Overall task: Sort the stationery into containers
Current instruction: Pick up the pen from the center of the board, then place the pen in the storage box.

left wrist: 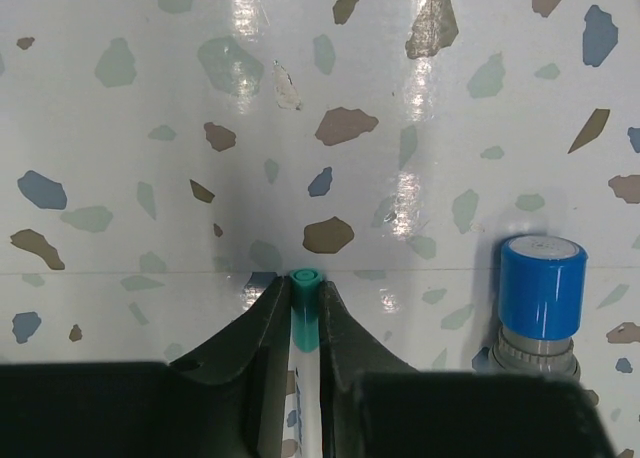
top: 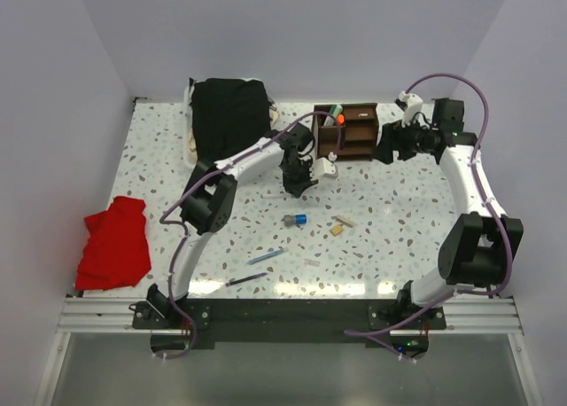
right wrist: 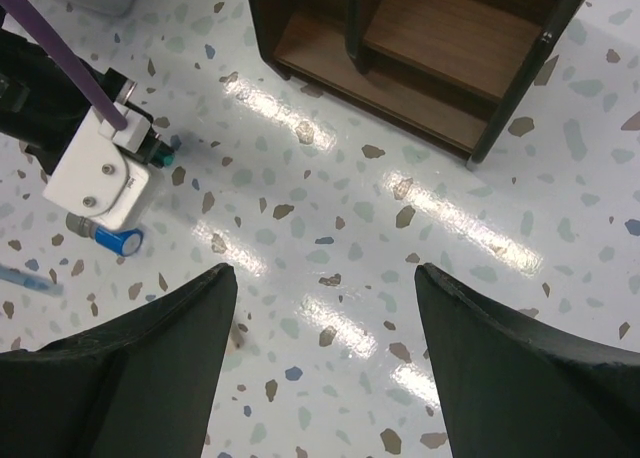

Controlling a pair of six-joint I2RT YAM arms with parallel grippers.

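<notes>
Where the left wrist view looks straight down at the speckled table [left wrist: 420,98], the left gripper [left wrist: 303,296] appears at the bottom centre of the frame. Its two dark fingers [left wrist: 262,328] are pressed together on the pale green pen [left wrist: 305,280]. The pen's teal end sticks out just past the fingertips, and its shaft runs back between them, low against the tabletop. The blue-capped sharpener [left wrist: 540,283] lies just beside this grip at the lower right, not touching it.

In the overhead view the same grip sits at the centre of the table. The brown organiser [top: 359,140] is near it, to the upper right. An orange-tipped item [top: 337,119] stands in the organiser's upper-left compartment (something green is beside it, too small to identify). Below the grip lie the tan eraser [top: 337,230], a blue pen [top: 266,257] and a dark pen [top: 246,280], each apart from the others.

The right gripper [right wrist: 325,273] hangs over bare table in front of the organiser, its fingers [right wrist: 150,368] spread wide with nothing between them. A red cloth [top: 115,242] lies at the left edge and a black cloth [top: 230,113] at the upper left.
</notes>
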